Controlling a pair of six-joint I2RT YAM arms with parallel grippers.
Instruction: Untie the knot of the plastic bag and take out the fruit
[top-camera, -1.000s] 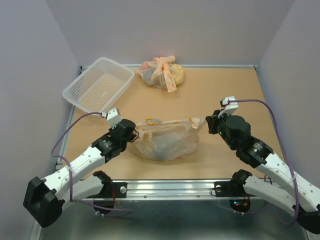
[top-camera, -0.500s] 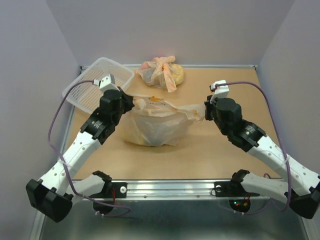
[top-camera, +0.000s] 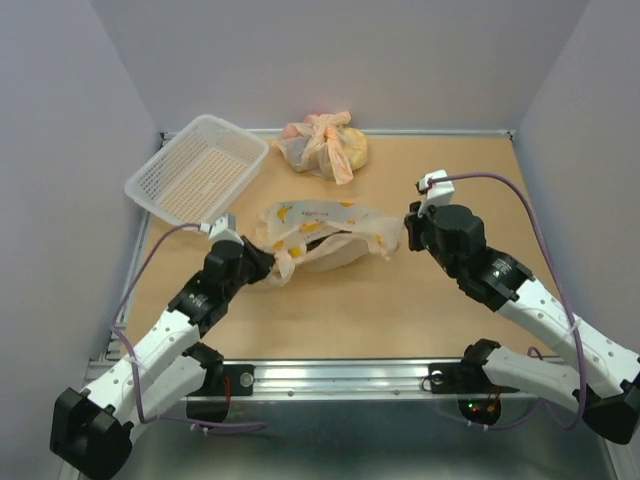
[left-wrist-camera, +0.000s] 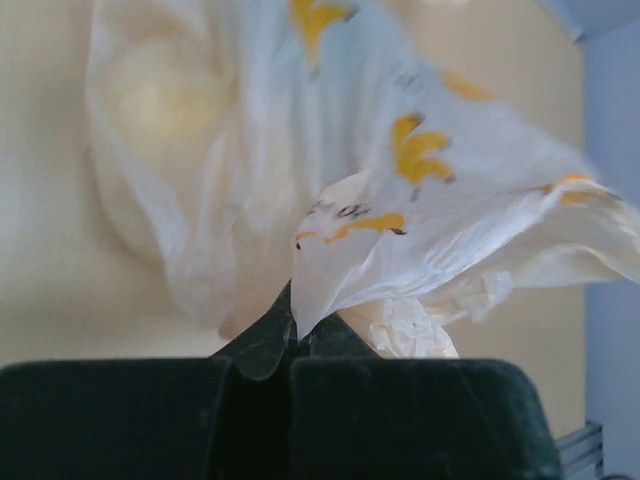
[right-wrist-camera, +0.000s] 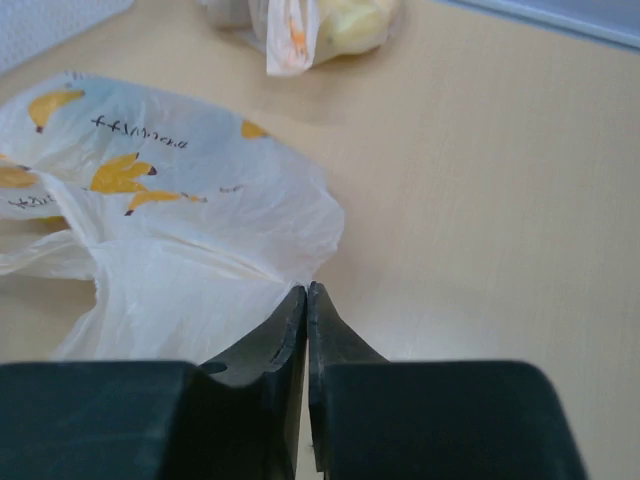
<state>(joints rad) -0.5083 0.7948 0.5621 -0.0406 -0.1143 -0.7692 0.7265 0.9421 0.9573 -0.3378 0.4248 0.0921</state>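
A lab test cell: plain lavender walls (top-camera: 350, 60) box in a tan table (top-camera: 450, 190) (metal rail (top-camera: 340, 372) at front).

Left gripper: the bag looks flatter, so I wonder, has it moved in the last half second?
Yes. The left gripper pulled back from beside the white basket toward the near edge, jaws shut on the plastic bag.

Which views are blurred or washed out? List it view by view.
Left wrist: the bag is soft and washed out, near-white in places; the left gripper is a dark silhouette. Right wrist: the print is fairly sharp; the second bag at the top blurs. Top external: even light, faint shadows, no glare.
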